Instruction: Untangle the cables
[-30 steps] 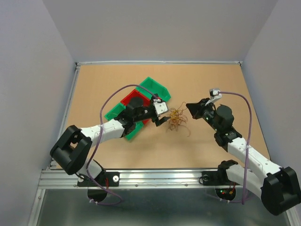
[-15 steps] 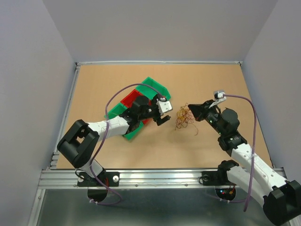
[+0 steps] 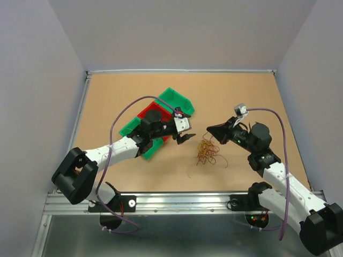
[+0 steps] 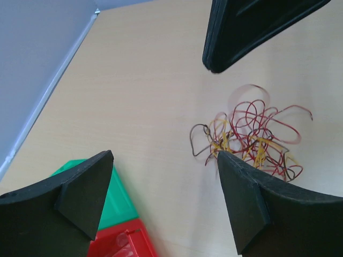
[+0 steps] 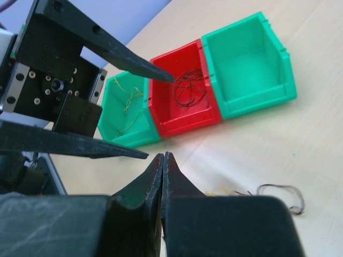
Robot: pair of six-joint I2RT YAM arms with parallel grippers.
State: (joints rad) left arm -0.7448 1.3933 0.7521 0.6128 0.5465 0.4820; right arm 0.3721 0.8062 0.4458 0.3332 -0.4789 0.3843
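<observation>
The cables hang in a small loose clump above the table, a little right of the middle and nearer than the two grippers. They are thin curly strands of red, yellow, orange and dark brown, looped through one another. In the left wrist view the clump hangs in the air, with one dark loop sticking out on its left side. In the right wrist view only a dark brown strand and some bits of yellow and red show just beside the fingers.

The right gripper points left, its tip just over the far edge of the clump. Its jaws are pressed together along a thin seam in its own camera, and no strand can be seen between them. The left gripper sits just left of the clump, aimed to the right, with its jaws spread wide and nothing between them. From the right wrist its two black fingers stand well apart.

Behind the left gripper, left of the middle, three bins stand side by side in a slanted row. The far green bin comes first, then the red bin, and the near green bin is partly hidden by the left arm. The red bin holds a few dark wires, and the green bin beside it holds yellow ones.
</observation>
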